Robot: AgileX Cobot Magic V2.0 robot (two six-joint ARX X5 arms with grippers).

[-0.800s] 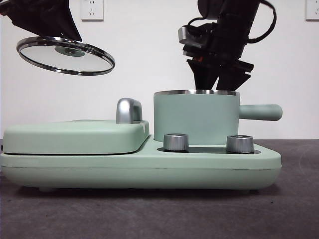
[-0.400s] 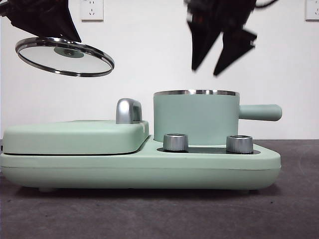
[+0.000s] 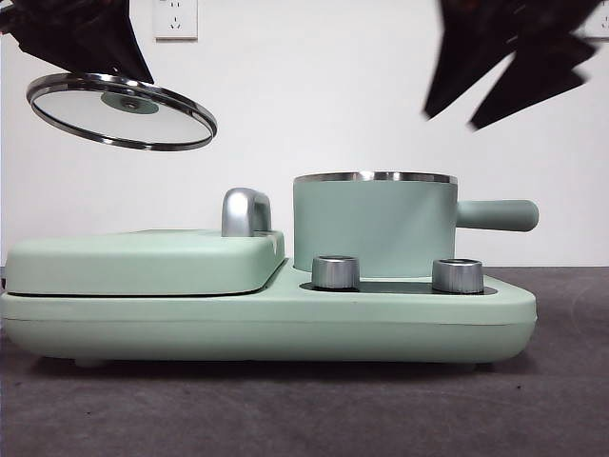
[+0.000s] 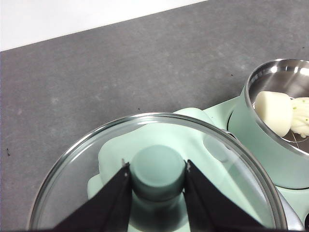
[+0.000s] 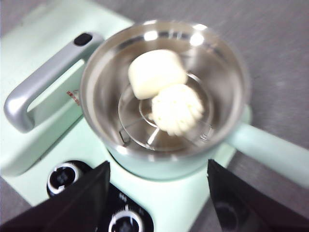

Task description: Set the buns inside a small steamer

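Observation:
The small steamer is a mint-green pot with a steel rim and a side handle, standing on the green appliance. Both buns lie inside it on a steel rack: the smooth bun and the pleated bun, touching each other. They also show in the left wrist view, smooth bun and pleated bun. My right gripper is open and empty, high above the pot to its right. My left gripper is shut on the green knob of the glass lid, held high at the far left.
The flat green griddle cover with its chrome handle lies left of the pot. Two steel knobs sit on the appliance's front. The dark table runs in front.
My right gripper has risen out of the pot and moved up and to the right, empty. The left gripper with the lid has barely moved.

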